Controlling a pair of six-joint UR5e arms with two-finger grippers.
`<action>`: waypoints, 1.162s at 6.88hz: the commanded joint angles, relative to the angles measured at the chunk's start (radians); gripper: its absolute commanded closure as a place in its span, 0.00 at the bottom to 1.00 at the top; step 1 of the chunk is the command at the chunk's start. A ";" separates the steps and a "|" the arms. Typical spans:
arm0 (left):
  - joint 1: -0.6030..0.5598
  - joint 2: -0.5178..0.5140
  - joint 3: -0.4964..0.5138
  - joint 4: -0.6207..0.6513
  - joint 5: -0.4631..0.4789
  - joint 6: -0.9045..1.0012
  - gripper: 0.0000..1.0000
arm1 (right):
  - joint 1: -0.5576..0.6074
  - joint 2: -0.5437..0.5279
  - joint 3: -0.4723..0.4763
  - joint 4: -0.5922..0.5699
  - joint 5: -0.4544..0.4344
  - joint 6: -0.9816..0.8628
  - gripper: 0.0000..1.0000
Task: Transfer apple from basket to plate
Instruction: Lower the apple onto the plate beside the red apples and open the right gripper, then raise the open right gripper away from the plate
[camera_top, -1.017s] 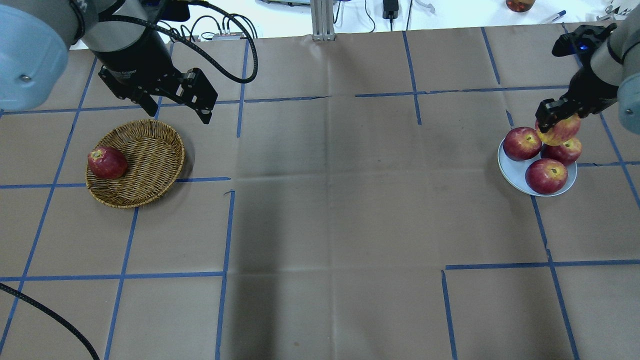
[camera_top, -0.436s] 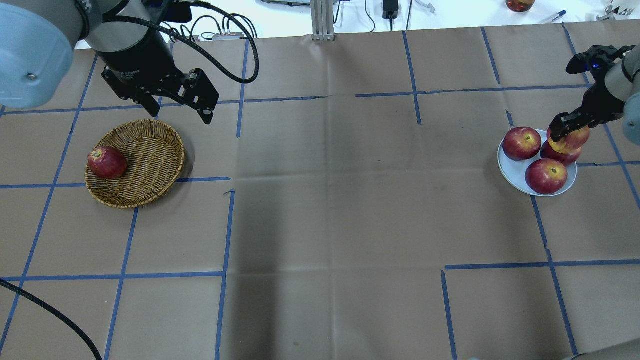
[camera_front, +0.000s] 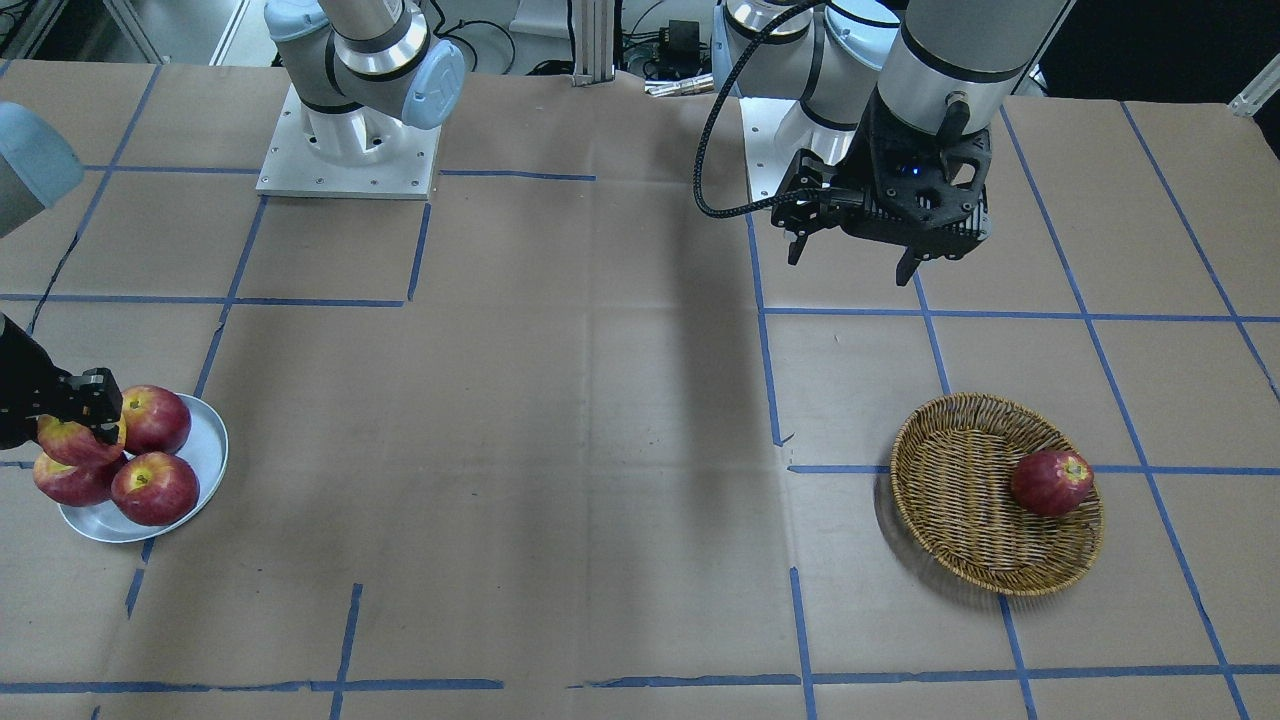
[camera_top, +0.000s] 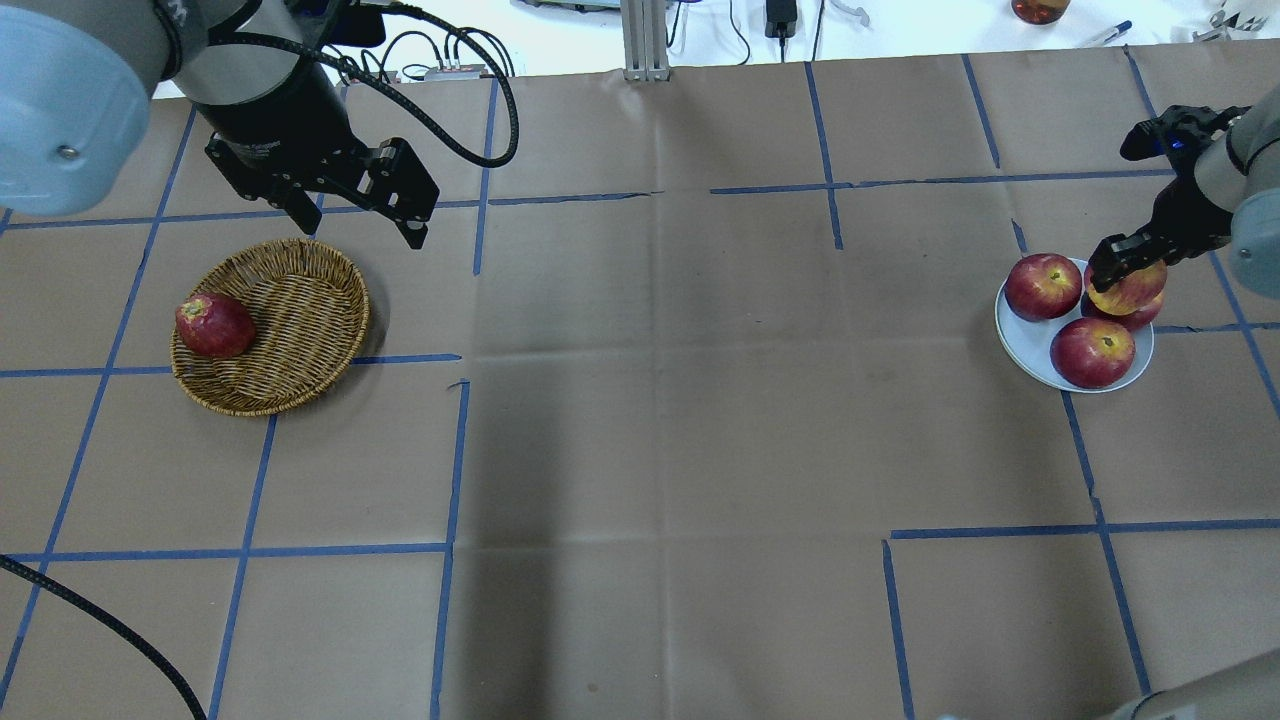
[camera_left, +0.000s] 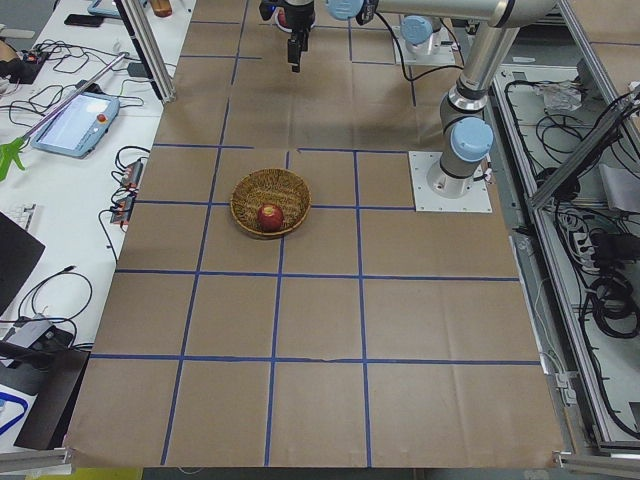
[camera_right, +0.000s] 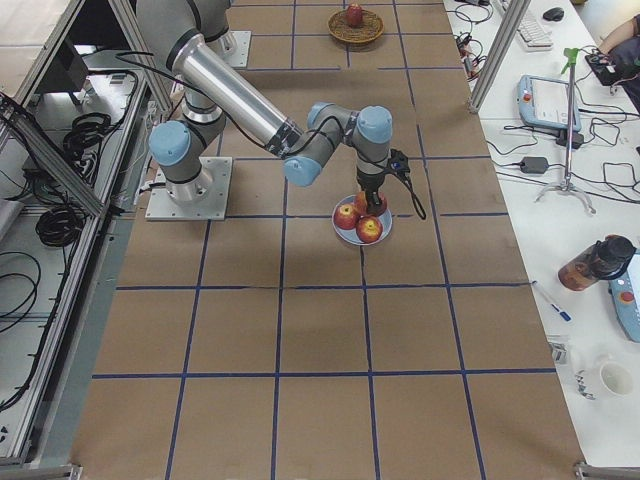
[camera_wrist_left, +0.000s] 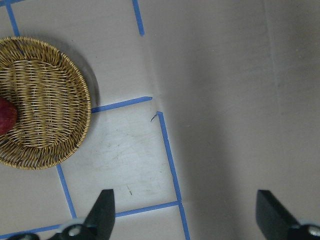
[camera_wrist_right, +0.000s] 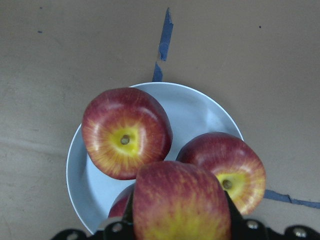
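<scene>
Over plate (camera_top: 1022, 345) | right pincer (camera_top: 1125, 270) clamps apple (camera_top: 1132, 292), yellow blush up (stem hidden) | left pincer (camera_top: 357, 228) wide

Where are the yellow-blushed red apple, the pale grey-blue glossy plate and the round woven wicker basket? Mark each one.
Yellow-blushed red apple (camera_wrist_right: 180, 205): right wrist view, on its streaked near face.
Pale grey-blue glossy plate (camera_top: 1022, 345): overhead view, on the bare floor at its left.
Round woven wicker basket (camera_top: 300, 310): overhead view, on its empty woven floor.
</scene>
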 joint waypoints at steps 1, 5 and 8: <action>0.000 -0.001 0.000 0.002 0.000 0.000 0.01 | 0.002 0.015 0.001 -0.002 0.000 0.003 0.21; 0.000 -0.003 0.000 0.002 0.000 0.000 0.01 | 0.014 -0.046 -0.014 0.009 0.001 0.006 0.00; 0.002 -0.006 0.003 0.005 0.000 0.000 0.01 | 0.135 -0.199 -0.044 0.129 0.032 0.101 0.00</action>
